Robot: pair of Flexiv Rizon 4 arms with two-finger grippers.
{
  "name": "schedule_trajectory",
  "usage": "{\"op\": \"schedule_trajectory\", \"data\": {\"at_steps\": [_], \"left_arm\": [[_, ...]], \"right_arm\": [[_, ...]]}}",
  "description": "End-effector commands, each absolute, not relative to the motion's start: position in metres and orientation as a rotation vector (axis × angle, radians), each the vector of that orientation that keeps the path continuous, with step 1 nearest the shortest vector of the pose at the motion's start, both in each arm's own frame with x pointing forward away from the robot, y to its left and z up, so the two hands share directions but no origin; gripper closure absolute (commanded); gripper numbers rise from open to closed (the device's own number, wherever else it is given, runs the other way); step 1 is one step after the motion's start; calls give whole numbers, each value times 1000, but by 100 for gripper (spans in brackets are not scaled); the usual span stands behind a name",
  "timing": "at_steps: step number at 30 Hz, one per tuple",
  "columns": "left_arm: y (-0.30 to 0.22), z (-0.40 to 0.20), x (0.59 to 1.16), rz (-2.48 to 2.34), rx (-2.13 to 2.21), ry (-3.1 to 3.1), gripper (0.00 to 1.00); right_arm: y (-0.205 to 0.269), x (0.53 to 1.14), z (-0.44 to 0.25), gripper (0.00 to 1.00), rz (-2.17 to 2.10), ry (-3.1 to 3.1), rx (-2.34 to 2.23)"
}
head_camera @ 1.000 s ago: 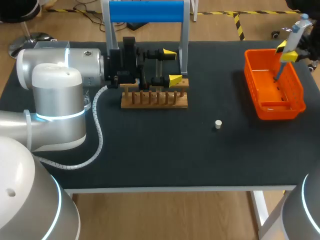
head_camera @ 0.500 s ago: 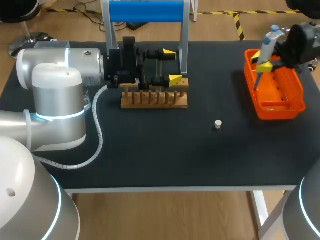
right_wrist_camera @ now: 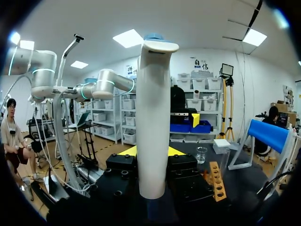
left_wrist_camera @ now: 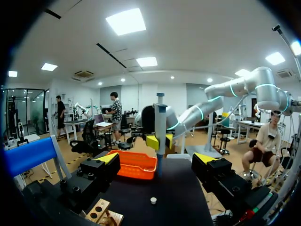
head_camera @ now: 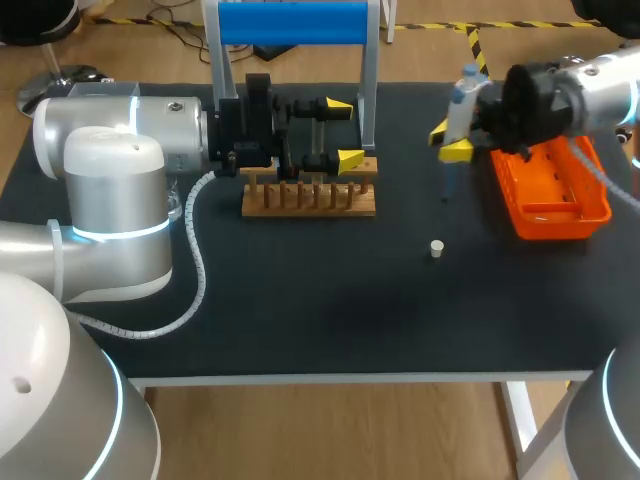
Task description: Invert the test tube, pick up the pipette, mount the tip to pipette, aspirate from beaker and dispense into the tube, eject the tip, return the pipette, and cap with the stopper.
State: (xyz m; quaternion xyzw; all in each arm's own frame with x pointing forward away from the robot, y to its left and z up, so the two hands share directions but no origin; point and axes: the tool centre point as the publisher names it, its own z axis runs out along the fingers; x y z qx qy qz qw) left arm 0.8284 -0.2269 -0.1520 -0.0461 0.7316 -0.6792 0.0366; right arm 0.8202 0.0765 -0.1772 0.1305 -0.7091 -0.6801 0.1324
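One wooden test-tube rack [head_camera: 308,200], one orange plastic basket [head_camera: 556,222], one small white stopper [head_camera: 436,247], one white plastic pipette [right_wrist_camera: 153,117], one clear glass beaker [right_wrist_camera: 201,154], one blue-topped metal frame [head_camera: 292,22].

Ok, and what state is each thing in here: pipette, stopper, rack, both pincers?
pipette: upright, lifted off the table, gripped by the right pincer.
right pincer: shut on the pipette.
left pincer: open, holding nothing, at the rack.
stopper: loose on the table, capping nothing.
rack: standing flat on the table.
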Motion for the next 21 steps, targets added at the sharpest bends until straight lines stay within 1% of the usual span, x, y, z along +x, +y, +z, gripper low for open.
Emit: {"op": "schedule_trajectory", "data": {"at_steps": [1,8,21], "left_arm": [[-227,-151,828,-2084,-144,2247,0],[-227,-151,828,-2084,-144,2247,0],[-223,-150,823,-2084,-149,2203,0]], "right_arm": [[99,815,-182,100,-1982,-2053,356],[123,808,-189,100,-2002,-2021,383],[142,800,-187,100,-2034,-2009,377]]}}
